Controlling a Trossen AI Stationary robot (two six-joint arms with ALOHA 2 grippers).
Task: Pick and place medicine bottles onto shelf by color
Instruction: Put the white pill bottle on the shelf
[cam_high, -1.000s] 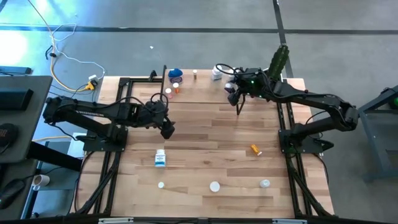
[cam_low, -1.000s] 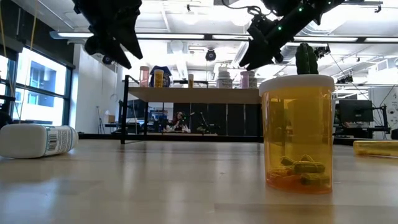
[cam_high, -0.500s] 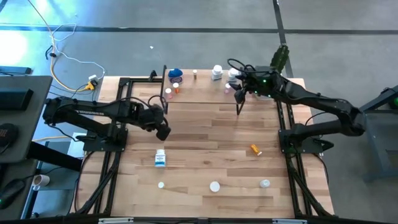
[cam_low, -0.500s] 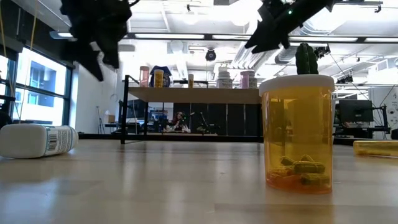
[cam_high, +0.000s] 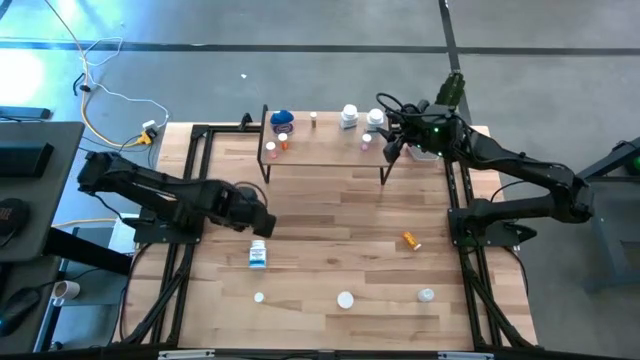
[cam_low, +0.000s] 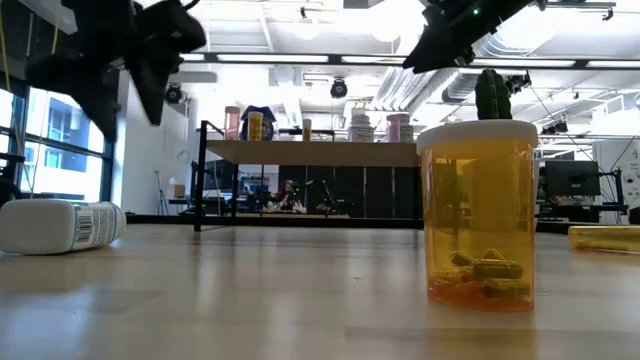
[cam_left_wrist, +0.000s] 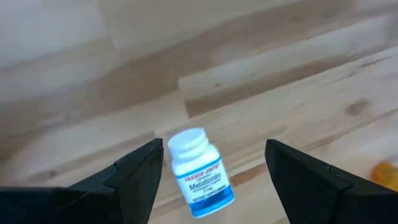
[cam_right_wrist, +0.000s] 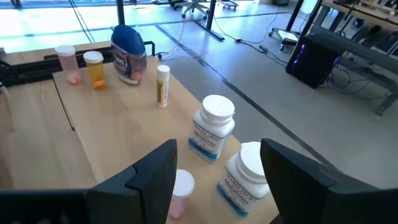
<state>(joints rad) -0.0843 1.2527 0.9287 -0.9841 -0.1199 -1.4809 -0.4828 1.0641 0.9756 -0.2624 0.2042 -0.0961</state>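
Left gripper: over the plank table, just above a white bottle; fingers spread wide with nothing between them.
White bottle: lying on its side on the table, blue label up, white cap on; contents hidden.
Right gripper: above the right end of the shelf, fingers apart, holding nothing.
Shelf: at the table's far edge, light top on black legs, bottles standing on it.
Shelf, right end: two white blue-labelled bottles and a pink one, all upright and capped.
Shelf, left end: blue-lidded jar, orange bottle, pink bottle, with a thin yellow vial farther along.
Orange vial: lying on the table toward the right side.
Near edge: three small bottles, white caps seen from above.
Amber bottle: upright close to the low camera, white cap on; a few capsules lie at its bottom.
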